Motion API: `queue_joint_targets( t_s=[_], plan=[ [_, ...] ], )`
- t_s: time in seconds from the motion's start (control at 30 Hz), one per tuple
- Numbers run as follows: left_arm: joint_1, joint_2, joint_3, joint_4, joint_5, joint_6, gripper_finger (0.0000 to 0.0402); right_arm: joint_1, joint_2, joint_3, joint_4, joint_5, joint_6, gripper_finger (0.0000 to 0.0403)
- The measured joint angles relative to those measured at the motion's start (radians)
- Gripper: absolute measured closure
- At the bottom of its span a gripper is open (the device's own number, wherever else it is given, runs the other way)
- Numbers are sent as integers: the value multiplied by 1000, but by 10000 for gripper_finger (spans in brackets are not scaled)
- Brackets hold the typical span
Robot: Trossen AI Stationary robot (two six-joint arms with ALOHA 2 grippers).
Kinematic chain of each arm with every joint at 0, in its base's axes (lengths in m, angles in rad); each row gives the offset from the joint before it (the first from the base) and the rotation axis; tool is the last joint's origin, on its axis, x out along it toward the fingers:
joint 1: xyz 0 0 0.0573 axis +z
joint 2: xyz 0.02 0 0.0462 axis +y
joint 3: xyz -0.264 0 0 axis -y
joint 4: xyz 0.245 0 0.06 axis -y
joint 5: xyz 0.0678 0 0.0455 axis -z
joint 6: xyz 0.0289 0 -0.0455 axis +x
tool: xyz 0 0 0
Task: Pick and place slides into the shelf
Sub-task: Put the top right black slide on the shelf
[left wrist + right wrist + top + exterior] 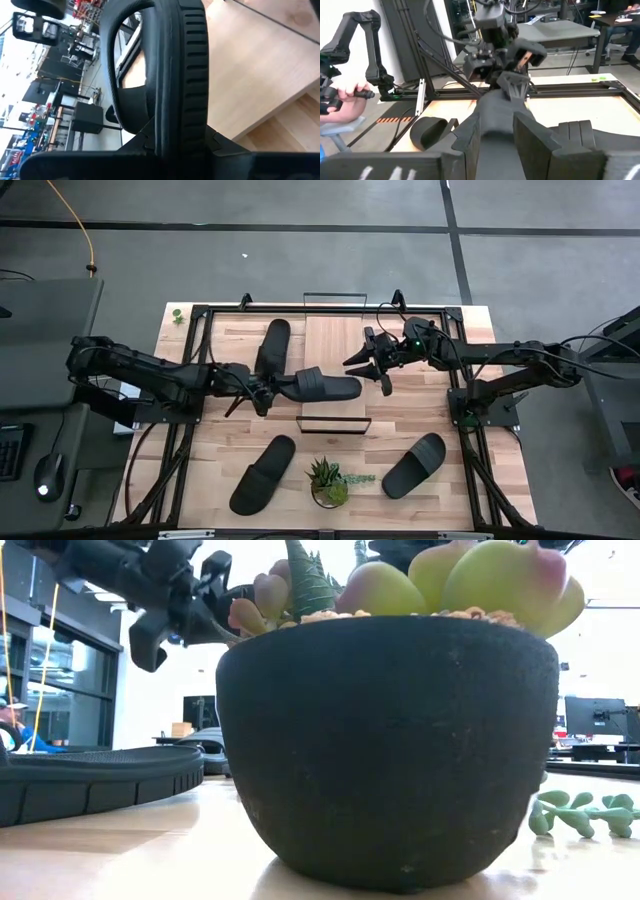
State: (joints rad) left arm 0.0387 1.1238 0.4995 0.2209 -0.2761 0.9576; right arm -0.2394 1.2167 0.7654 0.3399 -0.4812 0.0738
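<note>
One black slide (322,387) is held by my left gripper (262,393). Its heel half lies over the shelf (335,340), a light-wood board with black wire ends. My right gripper (370,375) is open at that slide's heel end. In the right wrist view its fingers (536,142) stand on either side of the slide (495,115), and I cannot tell whether they touch it. Three more slides lie sole-down on the table: one left of the shelf (272,345), one near-left (263,473), one near-right (414,465). My left gripper pinches the slide's toe end (172,127) between its two fingers, coming level from the table's left, along the slide's length. The slide reaches out toward the right over the shelf board. I cannot tell whether its heel rests on the board.
A potted succulent (328,483) stands near the table's near edge, between the two near slides, and fills the low view (390,740). Black frame rails (200,360) run along both table sides. In the right wrist view a person's hand (342,97) shows beyond the table.
</note>
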Motion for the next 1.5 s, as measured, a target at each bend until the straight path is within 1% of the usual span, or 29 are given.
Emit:
queue_joint_targets(
  t_s=[0.13,0.23,0.43,0.63,0.93,1.03,1.33,1.5],
  plan=[
    [0,75,0,56,-35,39,361,0,0,0,0,0,6,295],
    [0,118,0,101,-38,45,360,0,0,0,-6,0,8,295],
    [-3,174,0,147,8,60,373,0,0,0,-22,0,5,295],
    [-9,185,0,161,59,42,366,0,0,0,-23,0,5,295],
    [-67,184,1,200,78,58,371,0,0,0,-23,0,15,295],
    [-67,184,1,200,74,51,365,0,0,0,-23,0,16,295],
    [-65,184,1,216,77,38,368,18,0,0,-22,2,14,295],
    [-65,202,1,230,100,32,369,18,0,0,-22,8,14,295]
  ],
)
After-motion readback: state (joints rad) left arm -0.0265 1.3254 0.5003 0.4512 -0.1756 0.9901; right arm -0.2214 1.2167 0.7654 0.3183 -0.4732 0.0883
